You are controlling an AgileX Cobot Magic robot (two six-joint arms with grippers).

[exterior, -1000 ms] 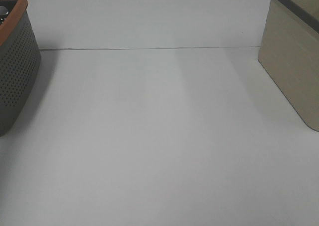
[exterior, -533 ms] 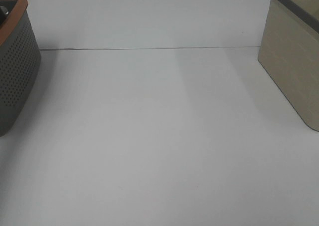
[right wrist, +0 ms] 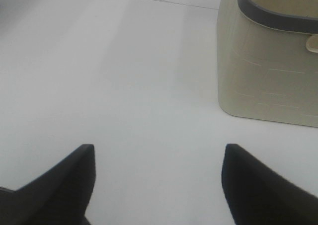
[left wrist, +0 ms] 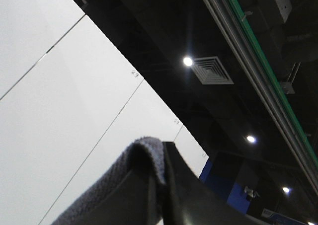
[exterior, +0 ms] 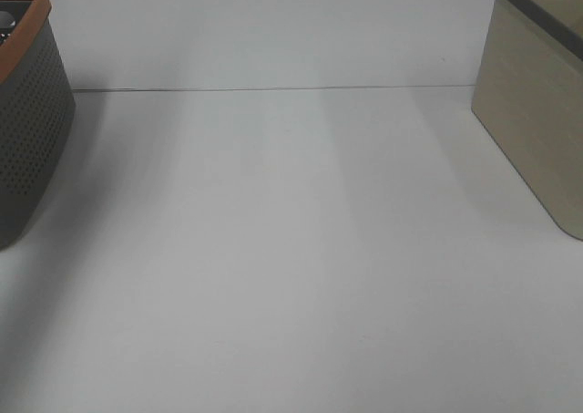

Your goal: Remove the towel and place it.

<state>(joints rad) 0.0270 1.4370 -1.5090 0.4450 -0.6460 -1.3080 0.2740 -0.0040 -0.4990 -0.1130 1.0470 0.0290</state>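
Left fingers (left wrist: 185,195) pinch the towel (left wrist: 113,174) (fold pointing ceilingward, long axis hidden); right fingers (right wrist: 72,178) gape, empty.

The white worktop (exterior: 291,249) lies bare across the whole middle of the high view, front edge to back seam, leaving wide passage. 2 obstacles flank it: a grey perforated basket (exterior: 32,130) with an orange rim at the left edge, a beige basket (exterior: 533,130) at the right edge. The right tool (right wrist: 158,148) hangs over bare worktop, that beige basket near it.
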